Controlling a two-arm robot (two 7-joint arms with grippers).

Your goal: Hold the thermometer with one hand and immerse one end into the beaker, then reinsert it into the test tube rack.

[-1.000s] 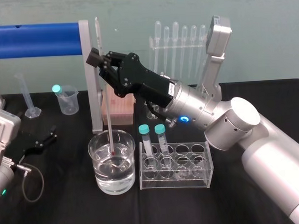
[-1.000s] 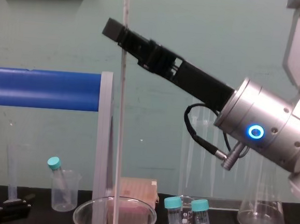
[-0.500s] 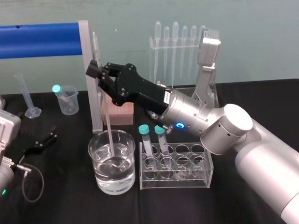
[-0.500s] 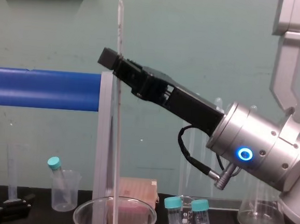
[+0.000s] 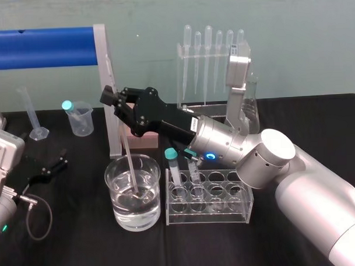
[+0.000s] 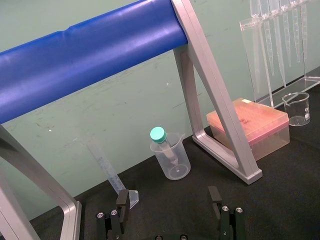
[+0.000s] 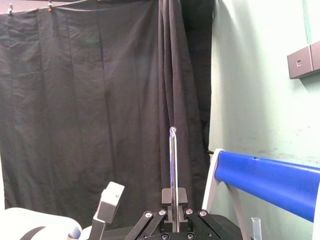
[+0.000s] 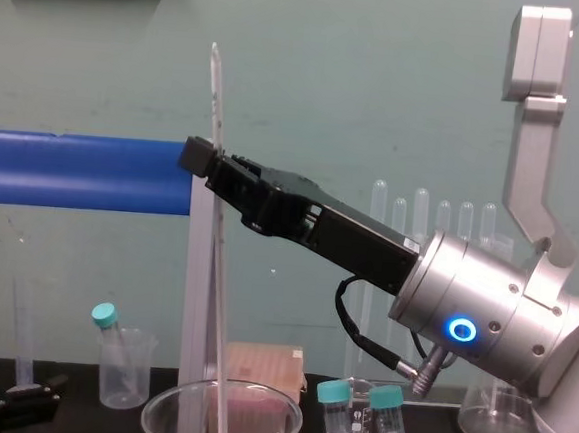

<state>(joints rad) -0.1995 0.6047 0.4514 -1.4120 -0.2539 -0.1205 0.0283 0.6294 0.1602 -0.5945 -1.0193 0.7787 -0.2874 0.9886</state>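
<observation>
At your far left, the left gripper (image 5: 50, 168) is resting low by the black tabletop (image 5: 82, 247), well apart from the glassware. In the left wrist view its fingers (image 6: 120, 207) are standing spread apart with nothing between them.

Moving right, the beaker (image 5: 111, 181) is sitting on the tabletop, partly filled with clear water. The thermometer (image 5: 127, 159) is standing in it, with its lower end dipping below the waterline inside the glass. The rod is not quite upright: in the chest view the thermometer (image 8: 216, 100) is leaning, its upper end tipping towards your left and its lower end dropping past the beaker's (image 8: 284, 412) rim.

The right gripper (image 5: 110, 95) is reaching in from the right, high above the beaker and angled across it. Its fingers are pinching the thermometer on its upper part, so a short stretch of rod is sticking up above the fingers and a much longer stretch is hanging below them down into the water. In the right wrist view the thermometer (image 7: 173, 170) is rising straight out from between the closed fingers (image 7: 181, 196).

Just to the right of the beaker, the clear test tube rack (image 5: 245, 205) is standing on the tabletop, with two teal-capped tubes (image 5: 171, 155) sitting in its left end.
</observation>
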